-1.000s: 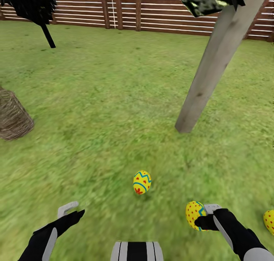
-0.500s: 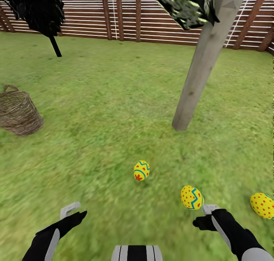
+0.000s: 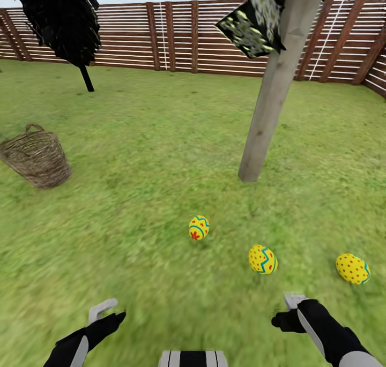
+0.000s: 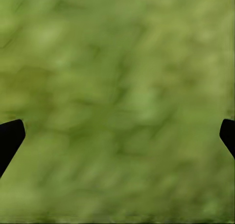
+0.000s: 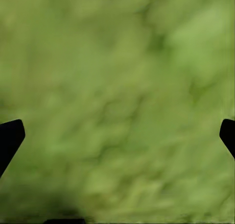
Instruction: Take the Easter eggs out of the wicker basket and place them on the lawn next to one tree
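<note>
The lawn (image 3: 134,158) is wide and green, with a brown fence (image 3: 177,35) shutting in the far side of the garden. A black tree (image 3: 67,19) stands far off by the fence. The tree (image 3: 271,104) with the pale trunk stands closer, a little to the right. The wicker basket (image 3: 37,157) sits tilted on the grass, well apart from that tree, and its inside cannot be seen well. Three Easter eggs lie on the grass near the pale trunk: the first egg (image 3: 199,227), the middle egg (image 3: 262,259) and the far right egg (image 3: 353,268). The left tool (image 3: 107,313) is low over bare grass with its fingers spread apart and nothing in it. The right tool (image 3: 289,311) is near the middle egg, also spread wide and empty, as the right wrist view shows. The job looks about done. What could go wrong is a bump: if the right arm swings or the robot rolls forward, it could knock an egg and make it roll away from the tree. There is plenty of open grass to the left and between the arms for backing off safely.
</note>
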Controlling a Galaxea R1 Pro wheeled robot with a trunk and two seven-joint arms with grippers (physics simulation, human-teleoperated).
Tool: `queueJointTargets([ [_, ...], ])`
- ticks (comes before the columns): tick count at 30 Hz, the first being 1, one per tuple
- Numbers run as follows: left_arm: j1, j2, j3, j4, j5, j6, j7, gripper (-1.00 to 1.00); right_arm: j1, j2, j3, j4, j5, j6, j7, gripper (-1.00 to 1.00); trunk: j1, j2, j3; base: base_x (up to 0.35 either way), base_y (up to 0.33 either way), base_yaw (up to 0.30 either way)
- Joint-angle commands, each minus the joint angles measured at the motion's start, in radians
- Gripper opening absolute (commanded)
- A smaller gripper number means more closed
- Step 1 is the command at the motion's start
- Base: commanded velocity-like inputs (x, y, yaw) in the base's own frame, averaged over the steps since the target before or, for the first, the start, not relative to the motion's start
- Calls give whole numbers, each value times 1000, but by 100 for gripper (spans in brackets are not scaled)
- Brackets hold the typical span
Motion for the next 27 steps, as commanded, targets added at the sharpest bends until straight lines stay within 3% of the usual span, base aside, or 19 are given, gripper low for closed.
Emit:
queueJointTargets([
  [1, 0, -1, 3, 7, 7, 5, -2, 100, 0, -6, 5, 20, -11, 2, -1, 100, -1, 0, 3, -191, 0, 0],
  [9, 0, -2, 4, 11, 10, -3, -5, 100, 0, -1, 7, 36, -11, 4, -2, 100, -1, 0, 3, -148, 0, 0],
  [21, 0, -1, 3, 13, 10, -1, -6, 100, 0, -1, 6, 36, -11, 3, -3, 100, -7, 3, 50, -335, 0, 0],
  [27, 0, 3, 5, 13, 12, -1, -5, 100, 0, 8, 7, 51, -11, 2, -4, 100, -9, 4, 73, -76, 0, 0],
])
